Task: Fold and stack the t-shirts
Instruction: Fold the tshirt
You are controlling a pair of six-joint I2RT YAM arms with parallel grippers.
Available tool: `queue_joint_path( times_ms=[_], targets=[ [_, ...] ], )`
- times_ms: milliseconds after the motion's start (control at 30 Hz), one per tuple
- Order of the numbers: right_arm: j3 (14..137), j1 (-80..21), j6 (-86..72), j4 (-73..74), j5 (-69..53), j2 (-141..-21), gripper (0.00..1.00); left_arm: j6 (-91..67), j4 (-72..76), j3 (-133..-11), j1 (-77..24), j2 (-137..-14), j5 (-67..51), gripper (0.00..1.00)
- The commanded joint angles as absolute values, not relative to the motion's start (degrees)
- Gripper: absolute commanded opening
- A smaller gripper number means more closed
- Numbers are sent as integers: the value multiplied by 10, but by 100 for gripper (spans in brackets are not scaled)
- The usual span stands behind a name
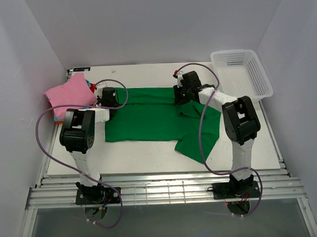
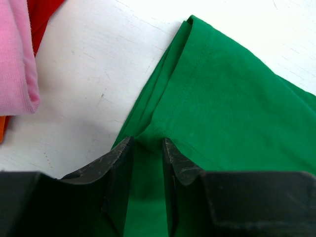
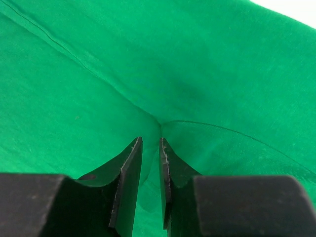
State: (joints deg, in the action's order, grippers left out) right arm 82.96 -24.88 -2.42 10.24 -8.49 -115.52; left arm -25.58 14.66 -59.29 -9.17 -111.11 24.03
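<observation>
The green t-shirt [image 1: 148,121] lies spread across the middle of the table, its far edge folded over and one sleeve trailing toward the near right. My left gripper [image 1: 115,96] sits at the shirt's left end. In the left wrist view the gripper [image 2: 148,140] has green cloth [image 2: 227,98] filling the gap between its fingers, just inside the hem. My right gripper [image 1: 179,94] is at the far fold. In the right wrist view the gripper [image 3: 150,140] pinches a puckered ridge of green cloth [image 3: 173,59]. A pink folded t-shirt [image 1: 69,94] tops a stack at the far left.
A white mesh basket [image 1: 261,78] stands at the far right corner. In the left wrist view the pink shirt [image 2: 17,59] lies over a red one [image 2: 42,15], a short way left of the green hem across the bare white table [image 2: 89,74]. Walls close in on both sides.
</observation>
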Motion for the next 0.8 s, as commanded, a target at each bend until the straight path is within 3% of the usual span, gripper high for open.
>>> queue_joint_path(
  times_ms=[0,767],
  targets=[
    [824,-250,-16,86,-83,-1133,26,-260,157,-585,-89,-1074,251,40],
    [810,-251,-11,87,-85,-1129,26,-251,157,-608,-87,-1088,248,37]
  ],
)
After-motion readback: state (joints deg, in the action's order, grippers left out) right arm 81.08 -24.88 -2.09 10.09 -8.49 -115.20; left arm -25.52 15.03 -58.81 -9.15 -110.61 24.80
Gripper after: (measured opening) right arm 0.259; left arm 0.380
